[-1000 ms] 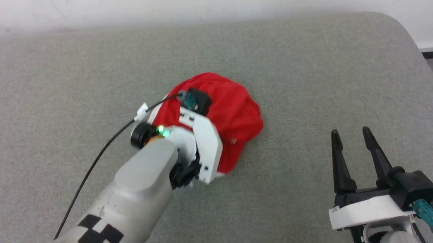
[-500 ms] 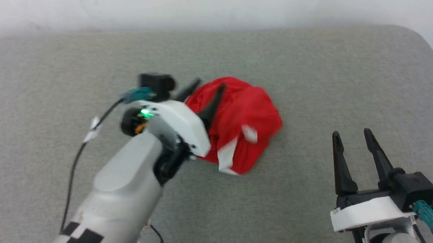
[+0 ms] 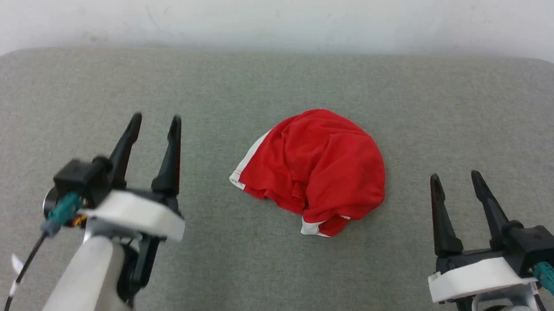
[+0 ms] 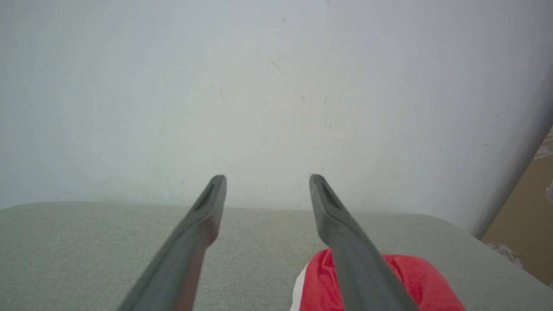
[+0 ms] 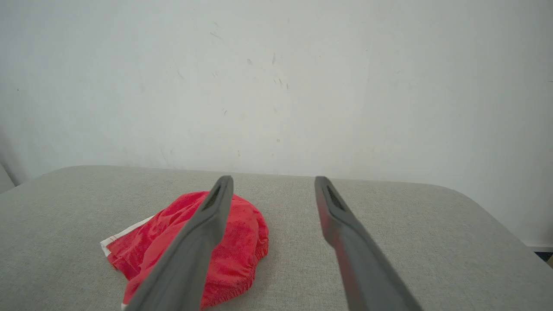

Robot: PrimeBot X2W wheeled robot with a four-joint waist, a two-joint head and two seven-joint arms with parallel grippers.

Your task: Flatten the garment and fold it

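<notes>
Head view: the shorts (image 3: 315,168) are lying bunched mid-table (image 3: 283,82), between the left gripper (image 3: 156,119) and right gripper (image 3: 455,176), both hovering with jaws apart and empty. Left wrist view: the shorts (image 4: 410,276) are sitting low right. Right wrist view: the shorts (image 5: 242,233) are lying low left. Risk: a pinch catching several crumpled layers would be dragging the heap, not spreading it.

One red garment (image 3: 315,171), one grey table top, two pincers: left pincer (image 3: 157,116), right pincer (image 3: 455,174).
</notes>
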